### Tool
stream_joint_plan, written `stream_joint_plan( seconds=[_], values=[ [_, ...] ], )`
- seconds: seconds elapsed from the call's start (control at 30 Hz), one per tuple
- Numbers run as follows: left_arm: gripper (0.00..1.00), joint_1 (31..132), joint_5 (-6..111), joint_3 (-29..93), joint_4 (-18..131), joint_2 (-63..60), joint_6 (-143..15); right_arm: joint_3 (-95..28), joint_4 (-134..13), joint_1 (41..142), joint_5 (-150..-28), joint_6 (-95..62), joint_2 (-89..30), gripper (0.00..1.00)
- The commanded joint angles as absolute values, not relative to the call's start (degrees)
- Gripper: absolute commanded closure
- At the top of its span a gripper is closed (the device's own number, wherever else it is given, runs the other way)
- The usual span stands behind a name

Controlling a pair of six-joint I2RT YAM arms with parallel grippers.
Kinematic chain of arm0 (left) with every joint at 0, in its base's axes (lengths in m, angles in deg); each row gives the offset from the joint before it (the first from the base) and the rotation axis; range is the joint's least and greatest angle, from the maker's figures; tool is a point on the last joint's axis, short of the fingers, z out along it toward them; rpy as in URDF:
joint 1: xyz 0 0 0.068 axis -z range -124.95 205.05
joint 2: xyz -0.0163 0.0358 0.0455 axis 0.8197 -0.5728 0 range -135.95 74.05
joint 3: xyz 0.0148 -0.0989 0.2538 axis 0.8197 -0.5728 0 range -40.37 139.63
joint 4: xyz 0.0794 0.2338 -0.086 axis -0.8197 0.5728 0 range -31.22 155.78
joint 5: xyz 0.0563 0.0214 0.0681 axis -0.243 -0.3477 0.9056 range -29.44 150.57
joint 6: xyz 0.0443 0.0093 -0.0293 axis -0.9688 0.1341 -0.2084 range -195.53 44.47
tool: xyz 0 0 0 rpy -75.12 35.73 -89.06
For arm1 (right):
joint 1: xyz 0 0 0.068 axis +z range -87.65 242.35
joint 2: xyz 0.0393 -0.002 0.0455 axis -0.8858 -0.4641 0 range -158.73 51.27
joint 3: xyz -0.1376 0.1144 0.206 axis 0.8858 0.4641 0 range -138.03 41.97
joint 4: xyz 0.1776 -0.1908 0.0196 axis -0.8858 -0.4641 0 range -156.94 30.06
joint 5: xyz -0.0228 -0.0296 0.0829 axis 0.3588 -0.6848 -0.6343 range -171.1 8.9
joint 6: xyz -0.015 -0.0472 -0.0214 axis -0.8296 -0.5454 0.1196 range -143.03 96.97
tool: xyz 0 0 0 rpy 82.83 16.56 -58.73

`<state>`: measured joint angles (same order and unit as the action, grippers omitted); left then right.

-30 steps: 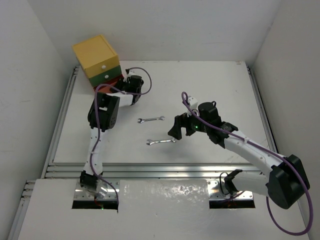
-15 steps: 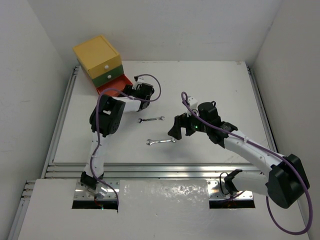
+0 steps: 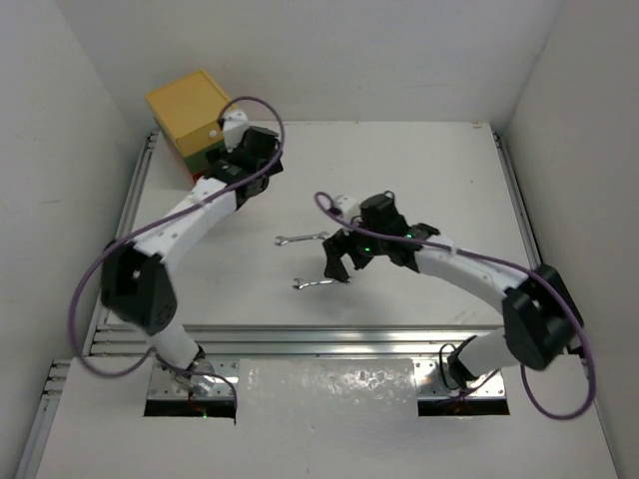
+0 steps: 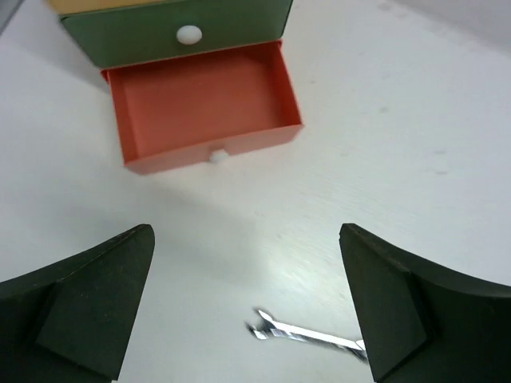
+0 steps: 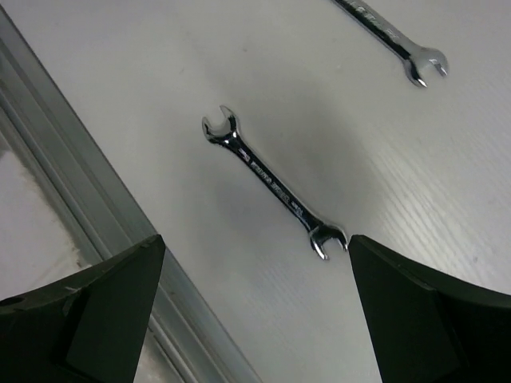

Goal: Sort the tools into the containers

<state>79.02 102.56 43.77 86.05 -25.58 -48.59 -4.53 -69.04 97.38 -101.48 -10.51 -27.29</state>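
The nearer wrench [image 5: 274, 185] lies flat on the worktop [image 3: 439, 170] under the right claw [image 5: 255, 239]. That claw's jaws are spread wide and hold nothing, with one finger to each side of the wrench and clear of it. The second wrench [image 3: 302, 239] lies just beyond, apart from the first. Farther back, the left claw [image 4: 246, 231] is also wide and empty, and hangs over bare worktop in front of the drawer stack. The orange-red bottom drawer [image 4: 200, 100] stands open and empty. The green drawer [image 4: 160, 28] above it is shut, with the yellow drawer [image 3: 190, 105] on top.
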Motion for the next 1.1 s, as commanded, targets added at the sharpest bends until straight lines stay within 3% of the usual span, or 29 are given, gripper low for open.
stream_joint_plan(
  seconds=[0.0, 0.03, 0.2, 0.33, 0.6, 0.87, 1.07],
  values=[
    [0.00, 79.0, 94.2, 39.6, 95.8, -11.8, -33.2, -16.7, -79.9, 104.7, -95.0, -26.3, -36.9, 0.02],
    [0.00, 78.8, 90.3, 36.3, 97.4, -4.6, -34.6, -22.9, -89.3, 107.8, -89.5, -31.5, -44.5, 0.07],
    [0.00, 78.7, 85.2, 29.1, 96.7, 9.5, -42.6, -30.7, -93.1, 109.5, -85.0, -36.5, -54.0, 0.19],
    [0.00, 78.6, 83.4, 22.5, 94.4, 18.8, -47.7, -34.6, -94.2, 109.6, -81.5, -39.1, -59.5, 0.40],
    [0.00, 78.6, 75.7, 13.3, 89.5, 27.3, -50.7, -35.5, -95.4, 109.6, -82.6, -43.2, -66.5, 0.55],
    [0.00, 78.6, 75.0, 11.2, 88.6, 27.8, -49.9, -33.6, -96.8, 109.6, -90.5, -42.5, -70.6, 1.00],
    [0.00, 78.6, 75.5, 9.5, 89.1, 31.6, -45.8, -32.1, -94.2, 109.2, -91.6, -37.5, -65.1, 1.00]
  ],
)
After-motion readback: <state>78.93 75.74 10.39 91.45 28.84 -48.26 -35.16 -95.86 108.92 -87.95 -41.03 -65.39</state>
